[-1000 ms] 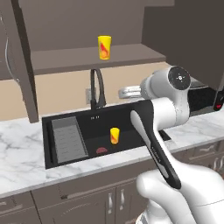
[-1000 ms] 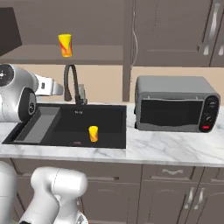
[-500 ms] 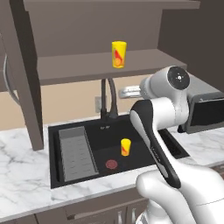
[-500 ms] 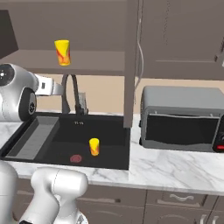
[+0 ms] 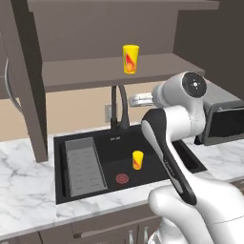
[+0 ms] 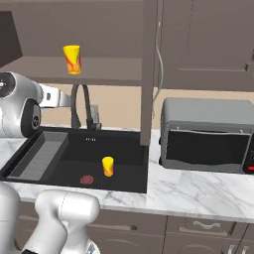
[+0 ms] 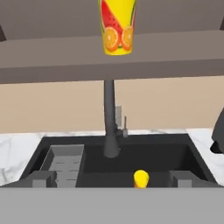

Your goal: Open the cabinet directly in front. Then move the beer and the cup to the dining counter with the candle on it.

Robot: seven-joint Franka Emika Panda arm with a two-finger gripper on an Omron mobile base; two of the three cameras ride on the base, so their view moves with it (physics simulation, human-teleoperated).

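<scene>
The cabinet (image 5: 90, 74) stands open, its left door (image 5: 25, 81) swung out and its right door (image 6: 149, 69) edge-on with a silver handle. On its shelf stands the cup (image 5: 130, 58) (image 6: 72, 59) (image 7: 117, 26), yellow with a red and orange fruit print. My gripper (image 7: 112, 179) is open, its fingertips (image 7: 41, 178) far apart with nothing between them. It hovers below the shelf, above the sink, level with the tap. My hand (image 5: 140, 99) (image 6: 55, 96) points at the back wall. The beer, the dining counter and the candle are out of view.
A black sink (image 5: 112, 145) (image 6: 124, 149) with a grey rack insert (image 5: 85, 164) sits in a white marble counter (image 5: 24, 181). A small yellow-orange cup (image 5: 137, 160) (image 6: 107, 166) (image 7: 141, 178) stands in it. A dark tap (image 5: 118, 107) (image 7: 109, 122) rises behind. A toaster oven (image 6: 208, 136) stands at the right.
The whole picture has shifted and grown: the base has driven closer to the sink and cabinet. The arm holds its pose and the gripper stays open.
</scene>
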